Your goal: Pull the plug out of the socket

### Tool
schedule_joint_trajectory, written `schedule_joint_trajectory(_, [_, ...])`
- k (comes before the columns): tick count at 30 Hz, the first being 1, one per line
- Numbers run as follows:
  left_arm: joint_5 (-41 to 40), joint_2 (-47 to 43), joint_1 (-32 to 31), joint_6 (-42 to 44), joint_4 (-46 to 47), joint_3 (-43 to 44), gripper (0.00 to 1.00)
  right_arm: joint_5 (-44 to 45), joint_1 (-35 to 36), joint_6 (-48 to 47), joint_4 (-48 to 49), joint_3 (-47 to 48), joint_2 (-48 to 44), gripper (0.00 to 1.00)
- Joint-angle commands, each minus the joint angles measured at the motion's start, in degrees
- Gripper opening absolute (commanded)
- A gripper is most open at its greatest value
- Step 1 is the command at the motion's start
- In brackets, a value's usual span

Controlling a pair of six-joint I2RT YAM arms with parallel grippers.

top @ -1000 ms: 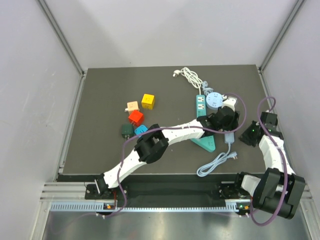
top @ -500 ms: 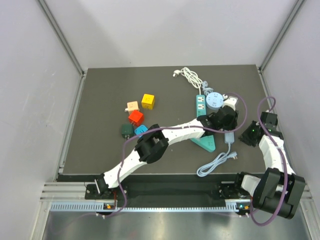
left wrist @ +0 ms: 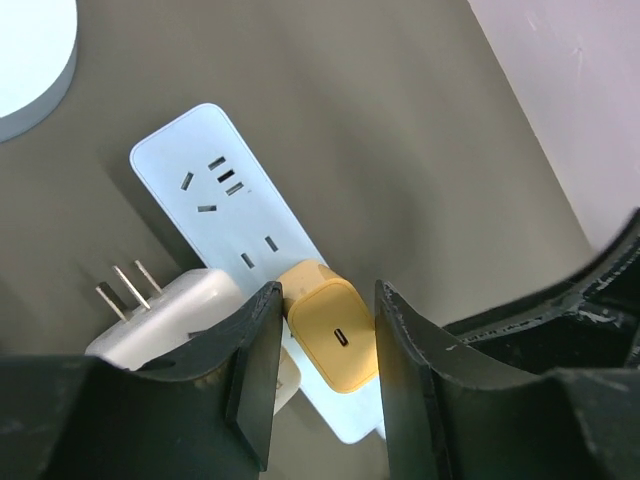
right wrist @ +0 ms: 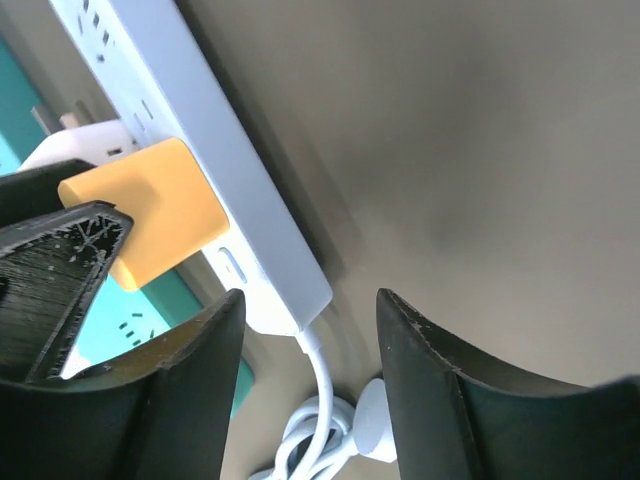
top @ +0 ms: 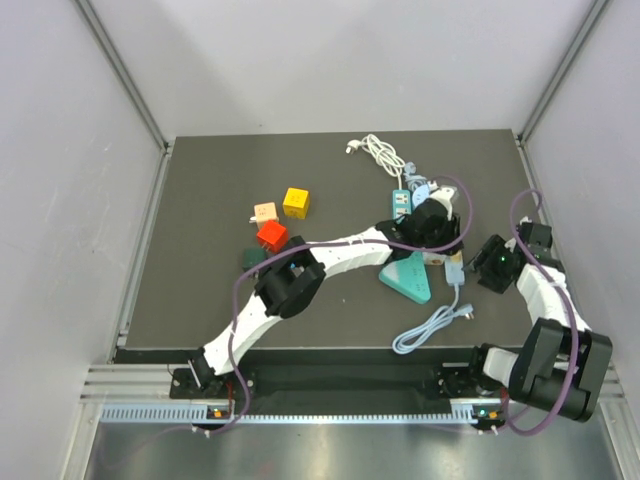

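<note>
Straddling the yellow plug [left wrist: 335, 340] with my left gripper [left wrist: 322, 295], can't tell if it's clamped. Small, rigid, slick plug: pinch its flat sides, close to the socket strip [left wrist: 215, 200].

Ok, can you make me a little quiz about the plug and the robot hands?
1. What colour is the plug that sits between the fingers of the left gripper? A red, B yellow, C green.
2. True or false: the plug sits in the white power strip.
3. Fill in the missing word: the right gripper is ___ (open or shut).
Key: 1 B; 2 true; 3 open.
</note>
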Motion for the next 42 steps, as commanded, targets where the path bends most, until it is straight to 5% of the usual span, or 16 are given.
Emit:
schedule_joint_trajectory(1, [5.3,-3.6,1.9,0.6,-1.4,-4.3,0.00,-5.5,0.2,-2.3,4.2,-0.3,1.6,0.56])
schedule_joint_trajectory(16, [10.6,-6.2,3.7,-0.4,3.2,-10.1,0.00,-9.7,4.6,-4.1,10.9,-0.7,9.4,0.52])
schedule_joint_trajectory(19, [11.3,-6.4,3.8,-0.4,3.2,-10.2,0.00,-9.3,4.7,-3.7,12.6,-1.4,9.7,0.46])
schedule_joint_trajectory(22, [13.2,-6.4,3.9,-0.7,3.2,-9.9,0.01,-7.1,4.9,-3.6,13.2,-1.9,8.9,0.24])
schedule_joint_trajectory(27, [14.9,-7.1,3.9,-1.9,2.8,-9.8,0.37,-3.0,5.4,-3.3,13.1,-2.3,5.9,0.01])
schedule_joint_trajectory(30, [14.5,-7.3,3.9,-2.5,1.3,-9.5,0.50,-2.2,5.7,-3.3,13.4,-2.7,5.1,0.00])
schedule_joint_trajectory(34, [15.0,-7.3,3.8,-2.7,0.5,-9.2,0.62,-1.0,7.1,-3.3,14.0,-3.0,4.3,0.00])
schedule_joint_trajectory(42, [16.4,-4.5,3.7,-4.7,-1.5,-7.3,0.66,0.1,7.8,-2.8,15.3,-3.6,4.2,0.00])
